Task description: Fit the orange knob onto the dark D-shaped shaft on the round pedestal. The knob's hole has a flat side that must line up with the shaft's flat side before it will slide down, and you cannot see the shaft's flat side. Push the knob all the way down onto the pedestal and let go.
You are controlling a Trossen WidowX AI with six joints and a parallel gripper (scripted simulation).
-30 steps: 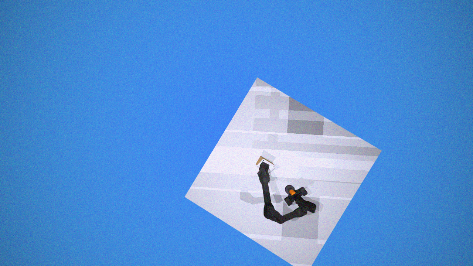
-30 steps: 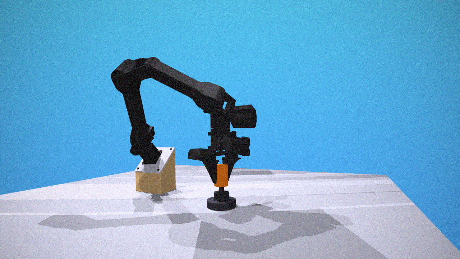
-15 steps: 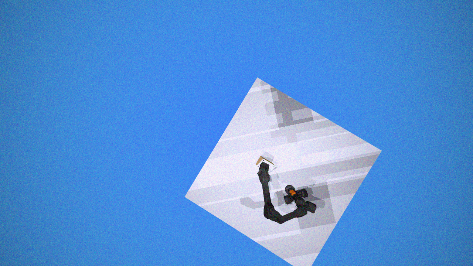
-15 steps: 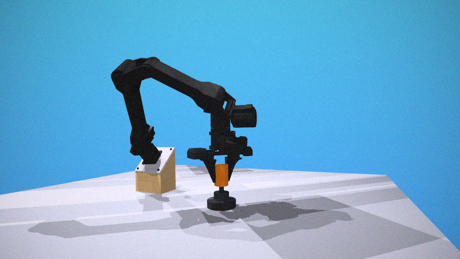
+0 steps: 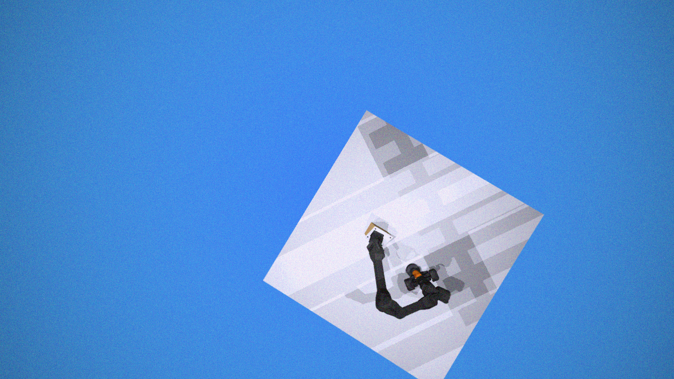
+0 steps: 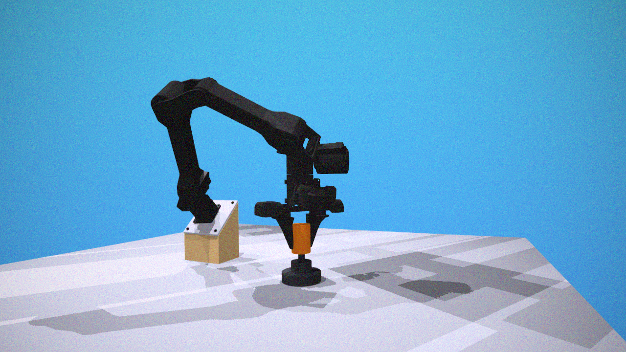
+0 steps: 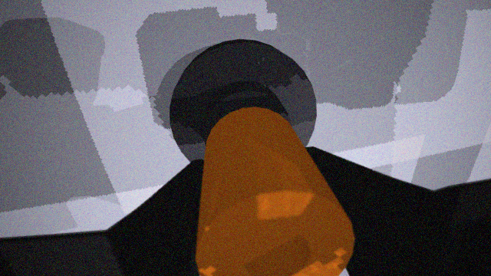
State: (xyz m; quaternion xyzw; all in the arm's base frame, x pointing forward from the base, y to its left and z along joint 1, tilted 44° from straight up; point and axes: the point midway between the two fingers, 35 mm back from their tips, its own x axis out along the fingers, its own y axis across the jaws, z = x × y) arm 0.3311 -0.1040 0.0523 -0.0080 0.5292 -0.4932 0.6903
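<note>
The orange knob (image 5: 416, 273) (image 6: 301, 238) (image 7: 268, 172) is an upright cylinder. My gripper (image 6: 301, 246) is shut on it, one finger on each side. The dark round pedestal (image 5: 412, 267) (image 6: 301, 277) (image 7: 242, 57) stands directly below, a wide disc with a narrower step on top. In the exterior view a short length of the dark shaft (image 6: 301, 256) shows between the knob's lower end and the step, so the knob is not down on the pedestal. The shaft's upper end and its flat side are hidden, as is the knob's hole.
The arm's base is bolted to a white sloped plate on a wooden block (image 5: 370, 228) (image 6: 228, 238), to the left of and behind the pedestal in the exterior view. The pale table (image 5: 320, 263) (image 6: 131, 280) carries patchy grey shadows.
</note>
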